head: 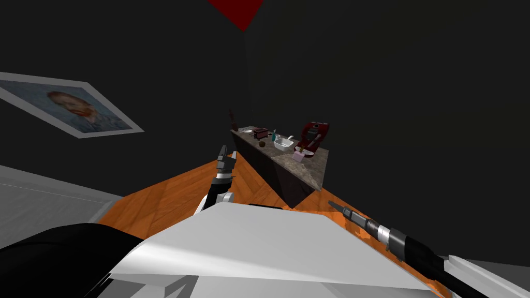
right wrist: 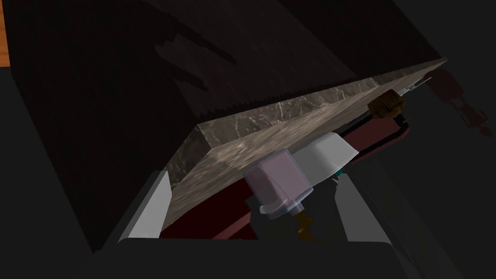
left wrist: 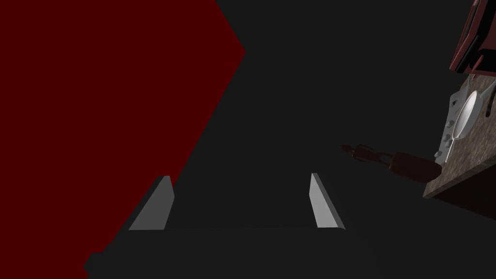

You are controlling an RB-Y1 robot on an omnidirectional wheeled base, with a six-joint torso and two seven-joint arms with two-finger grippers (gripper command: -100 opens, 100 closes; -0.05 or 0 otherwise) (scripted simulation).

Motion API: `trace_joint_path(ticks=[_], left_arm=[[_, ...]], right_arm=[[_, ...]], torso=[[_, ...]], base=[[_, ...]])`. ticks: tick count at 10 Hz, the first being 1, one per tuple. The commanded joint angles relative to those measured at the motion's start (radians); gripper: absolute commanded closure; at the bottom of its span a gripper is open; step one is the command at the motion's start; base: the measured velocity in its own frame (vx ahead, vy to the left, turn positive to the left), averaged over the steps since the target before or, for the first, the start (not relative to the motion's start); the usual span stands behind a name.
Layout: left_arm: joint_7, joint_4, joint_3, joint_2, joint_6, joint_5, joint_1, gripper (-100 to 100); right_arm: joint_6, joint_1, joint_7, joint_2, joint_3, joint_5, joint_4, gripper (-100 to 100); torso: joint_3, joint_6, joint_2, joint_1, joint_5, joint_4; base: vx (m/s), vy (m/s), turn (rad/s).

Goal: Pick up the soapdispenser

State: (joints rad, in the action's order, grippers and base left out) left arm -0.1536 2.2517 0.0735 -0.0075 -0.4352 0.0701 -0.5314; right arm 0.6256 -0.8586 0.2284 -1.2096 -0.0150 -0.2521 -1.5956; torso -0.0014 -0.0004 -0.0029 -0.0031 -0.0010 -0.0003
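Head view: long dark counter with mottled brown stone top (head: 310, 165) on orange wood floor (head: 171, 196). Small teal soapdispenser bottle (head: 275, 135) upright mid-counter, just left of white square tub (head: 283, 144). Pale pink box (head: 299, 154) nearer, dark red machine (head: 314, 133) right. Left gripper (head: 227, 154) raised before the counter, right gripper (head: 336, 206) low right, both well apart from bottle.
Left wrist view: blades wide apart, empty; dark brown bottle (left wrist: 411, 165) at counter's far end.
Right wrist view: blades spread, empty, facing pink box and tub at counter's near end; teal sliver behind tub.
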Motion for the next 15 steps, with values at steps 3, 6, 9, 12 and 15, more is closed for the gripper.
trace_joint_path(ticks=[3, 6, 9, 12, 15], left_arm=[[0.0, 0.0, 0.0, 0.0, 0.0, 0.0, 0.0, 0], [0.0, 0.0, 0.0, 0.0, 0.0, 0.0, 0.0, 0], [0.0, 0.0, 0.0, 0.0, 0.0, 0.0, 0.0, 0], [0.0, 0.0, 0.0, 0.0, 0.0, 0.0, 0.0, 0], [0.0, 0.0, 0.0, 0.0, 0.0, 0.0, 0.0, 0]], right_arm=[[0.026, -0.003, -0.007, -0.105, 0.039, -0.039, 0.063, -100], [0.04, -0.002, -0.011, -0.189, 0.058, -0.056, 0.092, -100], [0.069, 0.004, -0.019, -0.282, 0.098, -0.089, 0.146, -100], [0.084, 0.008, -0.023, -0.354, 0.118, -0.104, 0.17, -100], [0.113, 0.018, -0.03, -0.438, 0.156, -0.132, 0.213, -100]], torso=[[0.0, 0.0, 0.0, 0.0, 0.0, 0.0], [-0.001, -0.001, -0.002, -0.001, 0.0, 0.0], [-0.001, 0.0, -0.002, 0.0, 0.0, -0.001], [-0.002, 0.0, -0.003, 0.0, 0.0, -0.001], [-0.002, 0.0, -0.003, 0.002, 0.0, -0.001]], base=[[0.031, -0.06, 0.115], [0.038, -0.059, 0.105], [0.054, -0.055, 0.135], [0.049, -0.054, 0.111], [0.061, -0.035, 0.141]])
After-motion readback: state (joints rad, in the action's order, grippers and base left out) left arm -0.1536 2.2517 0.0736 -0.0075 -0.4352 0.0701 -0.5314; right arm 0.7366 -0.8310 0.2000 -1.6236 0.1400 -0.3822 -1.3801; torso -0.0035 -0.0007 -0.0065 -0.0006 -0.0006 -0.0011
